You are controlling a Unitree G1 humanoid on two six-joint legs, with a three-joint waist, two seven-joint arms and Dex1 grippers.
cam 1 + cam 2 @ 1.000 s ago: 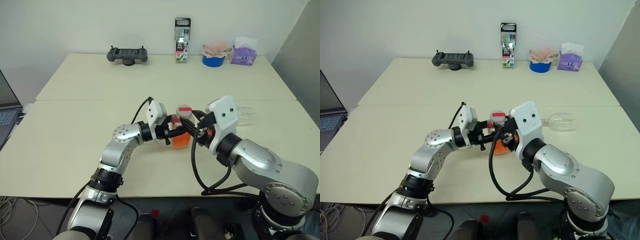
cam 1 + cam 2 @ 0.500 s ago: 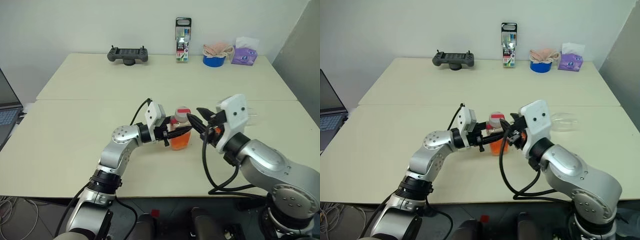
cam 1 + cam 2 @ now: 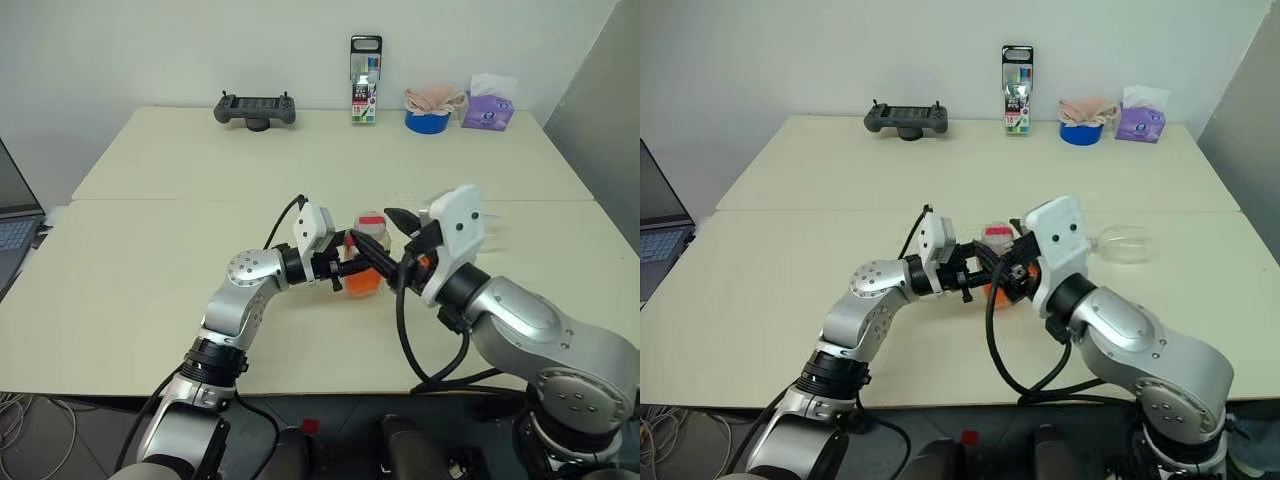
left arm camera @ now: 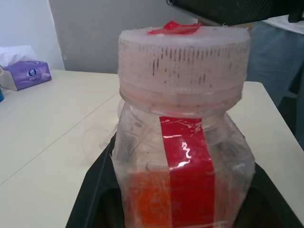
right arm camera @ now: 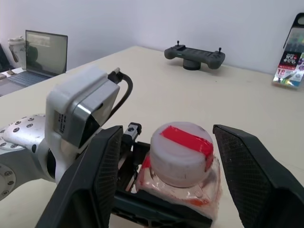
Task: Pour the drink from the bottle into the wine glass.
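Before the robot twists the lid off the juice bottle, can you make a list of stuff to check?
1. Bottle held: the left gripper is shut on its body. Ok.
2. Bottle upright on the table: ok.
3. Right gripper lined up: its jaws stand open on either side of the white cap. Ok.
4. Cap gripped: jaws are not touching it yet. Not ok.
5. Drink inside: orange-red liquid in the lower part. Ok.
6. Wine glass ready: it looks to be lying on its side behind the right arm. Not ok.
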